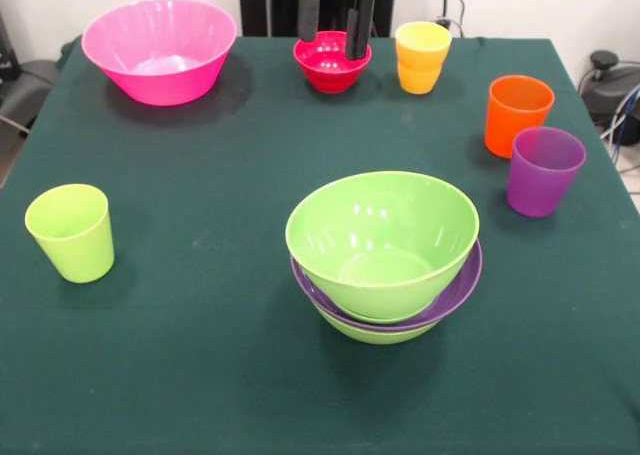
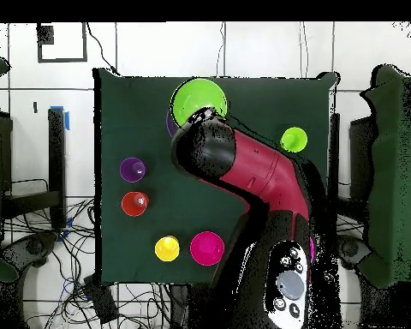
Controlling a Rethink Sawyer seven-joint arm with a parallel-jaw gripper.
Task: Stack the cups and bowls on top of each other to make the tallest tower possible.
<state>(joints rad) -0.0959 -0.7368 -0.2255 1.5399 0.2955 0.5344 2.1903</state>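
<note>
My gripper (image 1: 332, 45) hangs open high above the table near the bowl tower, its two black fingers (image 1: 357, 30) in line with the small red bowl (image 1: 330, 70) in the front view. In that picture the finger on the image's right overlaps the bowl's rim and the one on the image's left ends higher. The tower (image 1: 382, 245) stands near the front: a lime green bowl (image 1: 380, 230) in the shallow purple bowl (image 1: 465, 280), on another green bowl (image 1: 375, 332). The pink bowl (image 1: 160, 50) sits apart at the far left. The yellow-orange cup (image 1: 422, 57), orange cup (image 1: 517, 113), purple cup (image 1: 543, 170) and lime green cup (image 1: 70, 232) stand singly.
In the overhead view the red and black arm (image 2: 252, 171) reaches across the dark green cloth (image 2: 149, 120) and covers part of the top green bowl (image 2: 196, 98). Cables and equipment lie beyond the table's edges.
</note>
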